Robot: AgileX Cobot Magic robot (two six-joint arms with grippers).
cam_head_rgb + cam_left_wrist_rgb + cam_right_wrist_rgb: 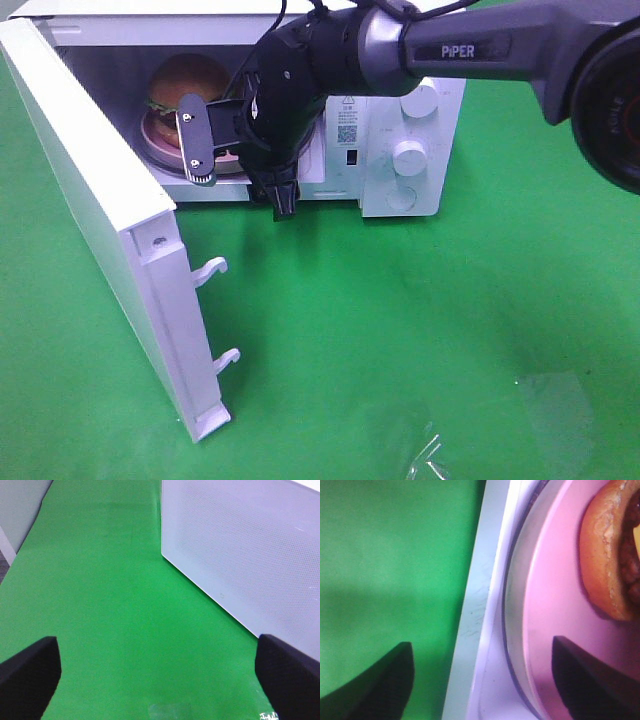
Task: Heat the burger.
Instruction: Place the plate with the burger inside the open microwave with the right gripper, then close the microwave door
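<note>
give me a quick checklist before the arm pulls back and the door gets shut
1. burger on pink plate inside microwave: ok
2. right pincer open: ok
3. right arm clear of doorway: not ok, pincer sits at the opening
4. door shut: not ok, stands wide open
5. left pincer open and empty: ok
6. plate centred on turntable: cannot tell

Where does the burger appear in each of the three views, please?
Exterior high: the burger is at upper left, on the pink plate inside the open microwave.
Left wrist: not in it.
Right wrist: the burger is cut off by the frame's edge, on the plate.
Shared landmark: the plate in those two views, and the green cloth in all three.
</note>
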